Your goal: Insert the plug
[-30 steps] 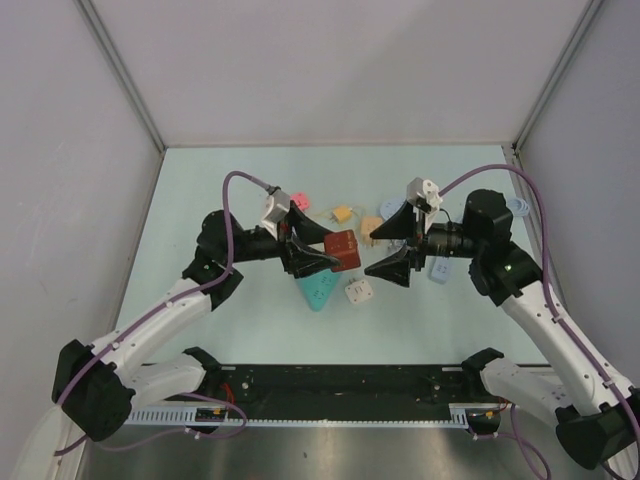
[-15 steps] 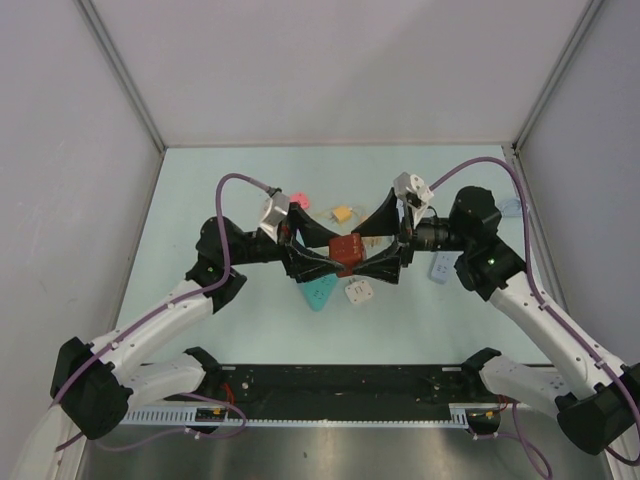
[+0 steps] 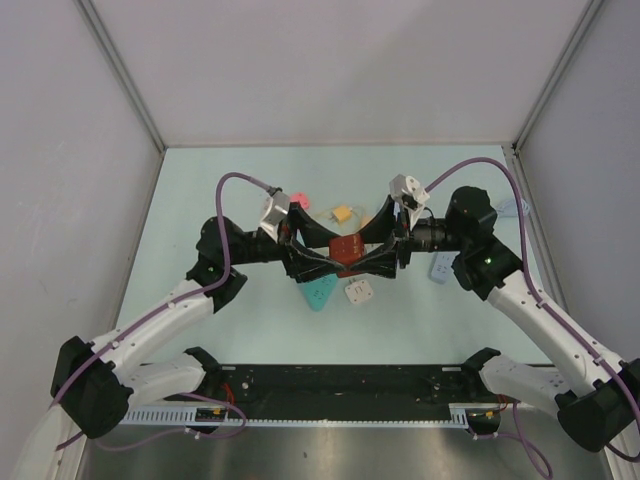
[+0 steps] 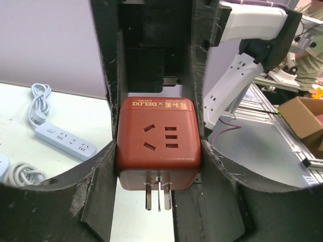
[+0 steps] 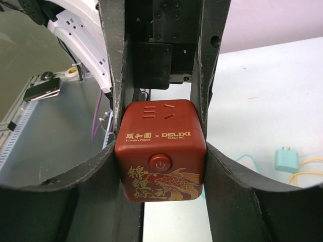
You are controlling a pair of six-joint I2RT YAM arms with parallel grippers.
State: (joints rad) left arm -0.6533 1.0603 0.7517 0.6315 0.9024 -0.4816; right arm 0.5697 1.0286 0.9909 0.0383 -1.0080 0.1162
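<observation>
The left end effector (image 3: 335,256) is gripping the red Delixi cube adapter (image 5: 160,148) by two opposite sides, with its flat prongs (image 4: 157,194) sticking out below the fingers in the left wrist view. The right end effector (image 3: 368,252) is meeting it from the other side. Its fingers are lying flush against the cube's flanks beside the power button, so both appear to be clamping the same cube. The cube is hanging in the air between the arms, above the desk (image 3: 250,330) and clear of the white adapter (image 3: 358,291) lying there. The pick-up looks done and a hand-over seems under way. Carrying the prongs to a socket, perhaps on the white power strip (image 4: 64,141), and pushing them in is not yet done.
</observation>
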